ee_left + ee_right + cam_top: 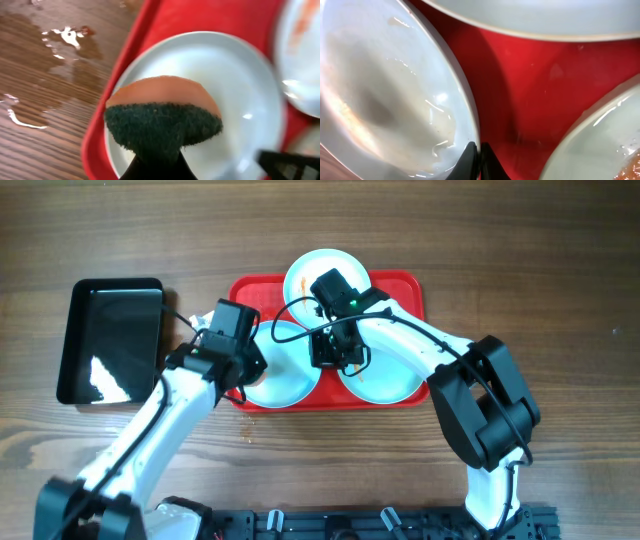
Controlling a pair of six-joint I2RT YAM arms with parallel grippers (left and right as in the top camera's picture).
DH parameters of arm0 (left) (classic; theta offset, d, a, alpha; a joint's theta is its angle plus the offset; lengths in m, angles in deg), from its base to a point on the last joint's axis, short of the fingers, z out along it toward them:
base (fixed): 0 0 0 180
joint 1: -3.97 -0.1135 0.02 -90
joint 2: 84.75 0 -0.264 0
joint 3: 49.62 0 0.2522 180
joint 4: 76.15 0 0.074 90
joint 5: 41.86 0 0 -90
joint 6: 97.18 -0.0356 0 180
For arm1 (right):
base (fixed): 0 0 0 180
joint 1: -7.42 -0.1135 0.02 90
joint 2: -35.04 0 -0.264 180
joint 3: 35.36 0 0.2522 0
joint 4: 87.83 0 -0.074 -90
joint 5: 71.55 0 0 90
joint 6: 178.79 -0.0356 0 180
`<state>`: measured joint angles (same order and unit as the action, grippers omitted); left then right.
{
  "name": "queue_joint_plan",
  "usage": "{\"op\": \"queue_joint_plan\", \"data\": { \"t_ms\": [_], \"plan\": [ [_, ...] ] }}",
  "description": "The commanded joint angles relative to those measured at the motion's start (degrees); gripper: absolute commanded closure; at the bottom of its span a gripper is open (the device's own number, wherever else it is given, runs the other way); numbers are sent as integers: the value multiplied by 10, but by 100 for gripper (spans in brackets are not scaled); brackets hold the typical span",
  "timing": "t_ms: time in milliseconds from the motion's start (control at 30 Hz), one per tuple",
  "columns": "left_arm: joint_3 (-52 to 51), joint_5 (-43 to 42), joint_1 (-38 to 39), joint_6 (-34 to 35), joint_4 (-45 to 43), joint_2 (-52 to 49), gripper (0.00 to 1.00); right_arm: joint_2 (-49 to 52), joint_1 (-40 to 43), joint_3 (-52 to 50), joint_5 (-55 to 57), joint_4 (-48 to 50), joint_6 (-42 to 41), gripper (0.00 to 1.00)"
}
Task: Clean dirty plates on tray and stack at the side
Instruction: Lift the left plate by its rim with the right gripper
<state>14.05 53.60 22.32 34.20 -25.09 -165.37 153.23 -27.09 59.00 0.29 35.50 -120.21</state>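
Observation:
Three pale plates lie on the red tray (405, 285): a far one (310, 275), a left one (290, 385) and a right one (385, 385). My left gripper (250, 368) is shut on a sponge (162, 125) with an orange back and a dark green scrub face. It holds the sponge over the left plate (215, 85). My right gripper (330, 355) is shut on that plate's rim (477, 157). The held plate (385, 90) looks wet. Orange smears show on a neighbouring plate (300, 45), which also appears in the right wrist view (610, 145).
A black rectangular tray (110, 340) sits on the wooden table left of the red tray. Water puddles (65, 35) lie on the wood beside the red tray's edge (95, 145). A small brown spot (247, 430) marks the table in front of the red tray.

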Motion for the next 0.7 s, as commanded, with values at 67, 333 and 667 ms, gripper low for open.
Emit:
{"op": "queue_joint_plan", "data": {
  "t_ms": [67,333,667],
  "plan": [
    [14,-68,-2,-20,-2,56,96,15,2,30,5,-26,35,96],
    [14,-130,-3,-52,2,67,96,8,2,153,132,-157,44,96],
    [14,-129,-3,-82,60,67,96,-10,2,244,242,-249,44,96]
  ]
}}
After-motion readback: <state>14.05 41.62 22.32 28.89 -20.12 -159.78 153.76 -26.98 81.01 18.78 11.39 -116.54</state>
